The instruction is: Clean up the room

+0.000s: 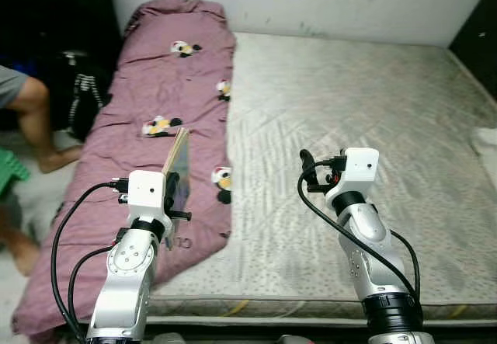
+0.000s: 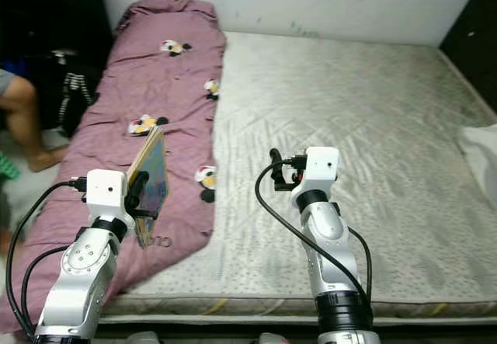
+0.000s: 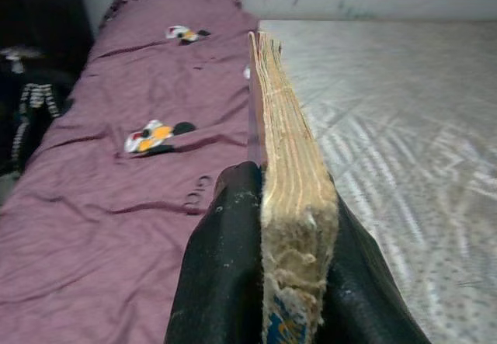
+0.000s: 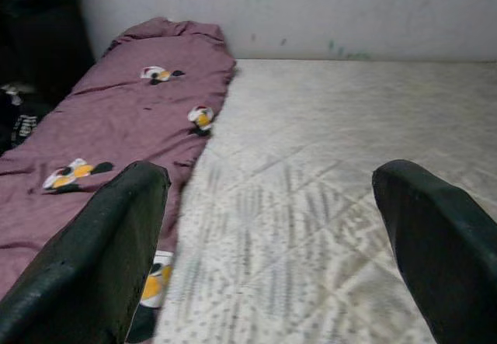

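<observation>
I have a book [image 3: 291, 196] in my left gripper [image 3: 268, 258]. The two black fingers [image 3: 221, 266] pinch it by its worn bottom end, one on each side. The pages look old and yellow. The book stands up on its edge in the air, over the purple blanket [image 1: 147, 88] and close to where the blanket meets the bare mattress [image 1: 349, 126].

So one thing is picked up. That part is done, I think. The book is not put away yet. I cannot see a shelf or a box for it from here, so I do not know where it should go. Finding that place is the next job.

My right gripper [image 4: 268, 227] holds nothing. Its fingers [image 4: 85, 258] are spread wide apart, and it hangs over the mattress, a little way from the book.

The blanket lies along the left side of the bed. It has small cartoon pictures on it and it is wrinkled. It may need to be made flat or folded. Something white [image 1: 488, 144] lies at the far right edge of the mattress. I cannot tell what it is.

A person's leg [image 1: 35, 123] is on the floor beside the bed, on the left. A dark bag [image 1: 81, 99] sits next to it. I want to keep my arms away from the person.
</observation>
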`<state>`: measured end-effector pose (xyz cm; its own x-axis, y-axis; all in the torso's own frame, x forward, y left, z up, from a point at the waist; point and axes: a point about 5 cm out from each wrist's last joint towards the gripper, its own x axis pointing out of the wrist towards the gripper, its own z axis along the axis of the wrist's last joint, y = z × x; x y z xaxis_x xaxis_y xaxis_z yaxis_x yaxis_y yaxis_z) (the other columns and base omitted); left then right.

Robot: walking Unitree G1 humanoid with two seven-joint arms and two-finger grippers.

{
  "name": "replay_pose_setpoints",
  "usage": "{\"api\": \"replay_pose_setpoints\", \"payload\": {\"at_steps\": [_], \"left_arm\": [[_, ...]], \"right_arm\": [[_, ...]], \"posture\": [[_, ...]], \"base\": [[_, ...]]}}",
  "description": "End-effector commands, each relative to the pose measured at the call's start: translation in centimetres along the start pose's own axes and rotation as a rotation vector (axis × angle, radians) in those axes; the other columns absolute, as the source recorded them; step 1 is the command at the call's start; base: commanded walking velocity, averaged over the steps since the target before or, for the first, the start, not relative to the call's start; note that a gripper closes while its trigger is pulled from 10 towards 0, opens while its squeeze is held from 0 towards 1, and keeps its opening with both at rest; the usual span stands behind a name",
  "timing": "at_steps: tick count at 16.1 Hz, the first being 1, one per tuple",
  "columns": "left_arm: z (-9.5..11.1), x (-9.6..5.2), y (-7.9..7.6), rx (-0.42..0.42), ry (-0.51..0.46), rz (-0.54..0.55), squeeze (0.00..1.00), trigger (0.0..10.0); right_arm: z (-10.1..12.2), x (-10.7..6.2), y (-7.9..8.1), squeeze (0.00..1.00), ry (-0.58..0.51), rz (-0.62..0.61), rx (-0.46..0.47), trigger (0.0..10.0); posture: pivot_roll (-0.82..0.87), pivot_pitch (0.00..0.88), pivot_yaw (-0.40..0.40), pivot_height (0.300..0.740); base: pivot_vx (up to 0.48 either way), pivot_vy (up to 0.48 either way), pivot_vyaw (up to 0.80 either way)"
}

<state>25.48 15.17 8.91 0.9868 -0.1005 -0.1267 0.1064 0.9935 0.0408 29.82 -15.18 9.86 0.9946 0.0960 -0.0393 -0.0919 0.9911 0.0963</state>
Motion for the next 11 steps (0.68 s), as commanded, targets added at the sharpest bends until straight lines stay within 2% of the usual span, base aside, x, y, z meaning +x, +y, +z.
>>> {"api": "replay_pose_setpoints", "payload": {"at_steps": [1,4,11], "left_arm": [[0.76,0.07,-0.29,-0.003,-0.044,-0.017,0.00,10.0],[0.80,0.10,0.15,-0.005,-0.044,-0.005,0.00,10.0],[0.79,0.20,0.04,-0.012,-0.043,-0.007,0.00,10.0]], "right_arm": [[-0.06,-0.12,-0.48,0.00,0.008,-0.020,0.000,10.0],[0.00,-0.11,-0.37,0.00,0.006,-0.014,0.000,10.0],[0.07,-0.05,-0.28,0.00,0.007,-0.009,-0.005,10.0]], "posture": [[-0.03,0.000,-0.039,0.740],[-0.03,0.000,-0.040,0.740],[-0.04,0.000,-0.043,0.740]], "base": [[0.000,-0.398,0.00],[0.000,-0.398,0.00],[0.000,-0.373,0.00]]}}
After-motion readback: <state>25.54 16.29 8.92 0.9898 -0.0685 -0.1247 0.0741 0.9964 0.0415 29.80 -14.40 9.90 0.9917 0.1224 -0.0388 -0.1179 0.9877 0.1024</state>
